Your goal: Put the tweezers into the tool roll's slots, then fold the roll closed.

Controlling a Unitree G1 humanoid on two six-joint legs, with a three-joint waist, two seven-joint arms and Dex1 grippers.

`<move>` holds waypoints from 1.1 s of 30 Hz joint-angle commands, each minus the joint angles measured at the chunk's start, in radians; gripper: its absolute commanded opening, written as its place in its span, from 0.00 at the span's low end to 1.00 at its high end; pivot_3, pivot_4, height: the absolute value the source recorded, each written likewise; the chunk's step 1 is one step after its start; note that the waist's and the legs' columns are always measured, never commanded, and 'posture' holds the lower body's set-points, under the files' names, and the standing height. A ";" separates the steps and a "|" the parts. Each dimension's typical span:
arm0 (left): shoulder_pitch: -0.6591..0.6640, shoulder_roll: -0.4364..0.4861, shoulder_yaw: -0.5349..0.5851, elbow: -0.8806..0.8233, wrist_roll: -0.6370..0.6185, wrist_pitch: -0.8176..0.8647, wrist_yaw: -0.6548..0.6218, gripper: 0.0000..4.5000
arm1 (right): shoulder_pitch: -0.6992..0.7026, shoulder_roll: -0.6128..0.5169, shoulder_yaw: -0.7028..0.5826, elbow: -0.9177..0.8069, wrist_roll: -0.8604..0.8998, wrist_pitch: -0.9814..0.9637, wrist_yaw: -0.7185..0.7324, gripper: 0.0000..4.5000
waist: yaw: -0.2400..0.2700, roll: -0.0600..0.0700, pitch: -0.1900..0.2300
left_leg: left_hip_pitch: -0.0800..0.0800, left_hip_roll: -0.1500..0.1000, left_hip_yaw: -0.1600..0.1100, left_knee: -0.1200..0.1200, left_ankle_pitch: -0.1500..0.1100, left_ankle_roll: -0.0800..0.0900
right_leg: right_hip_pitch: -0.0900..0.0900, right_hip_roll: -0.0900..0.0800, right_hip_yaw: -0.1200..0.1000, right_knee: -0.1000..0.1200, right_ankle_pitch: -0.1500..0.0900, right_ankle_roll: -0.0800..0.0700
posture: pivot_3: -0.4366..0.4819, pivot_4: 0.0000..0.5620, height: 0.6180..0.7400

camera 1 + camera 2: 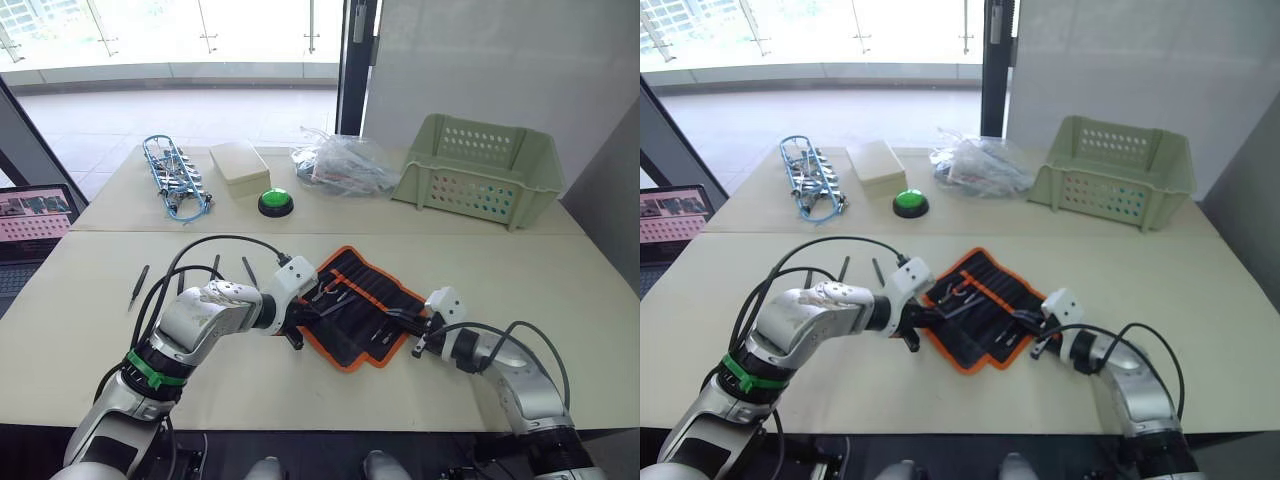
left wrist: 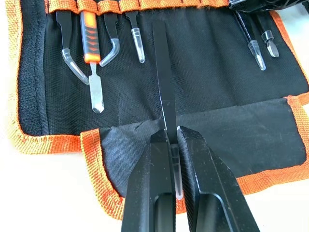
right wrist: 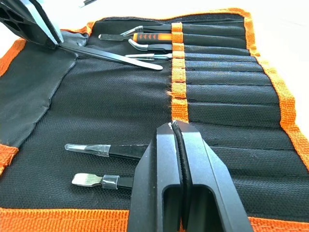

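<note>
Tweezers (image 2: pixel 163 82) are clamped right now in the left gripper (image 2: pixel 172 145), jaws pinched tight on the capped tip end, the slim black body running straight away from the jaws across the tool roll's (image 1: pixel 362 305) inner face toward the orange-banded slots (image 3: pixel 227 72). From the head camera, the roll lies unfolded flat at the desk's (image 1: pixel 560 290) near centre, its long axis slanting from about 10 o'clock to 4 o'clock, and the left gripper sits at its 9 o'clock edge over the loose black flap. At the 4 o'clock end the right gripper (image 3: pixel 176 130) presses down, jaws clenched together on the fabric of the roll beside the orange stitched strip. Already seated in the pockets: an orange-handled tool (image 2: pixel 90 36), curved-tip pieces and two capped tools near the right gripper. More loose tweezers (image 1: pixel 138 285) lie on the bare desk at 9 o'clock from the roll, pointing roughly 12 to 6. Far side of the desk: a blue-wire clip bundle (image 1: pixel 175 178), a cream box (image 1: pixel 239 166), a green button (image 1: pixel 274 201), a plastic bag (image 1: pixel 345 165) and a pale green basket (image 1: pixel 480 170).
</note>
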 commanded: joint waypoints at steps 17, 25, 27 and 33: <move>-0.105 -0.173 -0.049 0.244 0.139 -0.178 -0.030 0.00 | 0.013 -0.021 0.003 0.086 -0.035 -0.033 0.001 0.00 | 0.013 0.000 0.000 | 0.004 -0.001 -0.001 0.001 0.000 0.000 | 0.007 0.000 0.000 -0.002 0.000 0.001 | 0.48 0.27 1.00; -0.179 -0.292 -0.052 0.435 0.204 -0.279 -0.048 0.00 | 0.034 -0.021 0.006 0.101 -0.043 -0.061 -0.003 0.00 | 0.016 0.000 0.000 | 0.004 -0.001 -0.001 0.001 0.000 0.000 | 0.009 0.000 -0.001 -0.003 0.000 0.001 | 0.48 0.27 1.00; -0.194 -0.311 -0.053 0.473 0.220 -0.300 -0.054 0.00 | 0.035 -0.022 0.006 0.107 -0.044 -0.065 -0.003 0.00 | 0.018 0.000 0.000 | 0.005 -0.001 -0.001 0.002 0.000 0.000 | 0.010 0.000 -0.001 -0.003 0.000 0.002 | 0.48 0.27 1.00; -0.222 -0.352 -0.040 0.558 0.264 -0.353 -0.063 0.00 | 0.030 -0.021 0.006 0.124 -0.044 -0.075 -0.008 0.00 | 0.018 0.000 0.000 | 0.005 -0.001 -0.001 0.002 0.000 0.000 | 0.010 0.000 -0.001 -0.005 0.000 0.002 | 0.48 0.27 1.00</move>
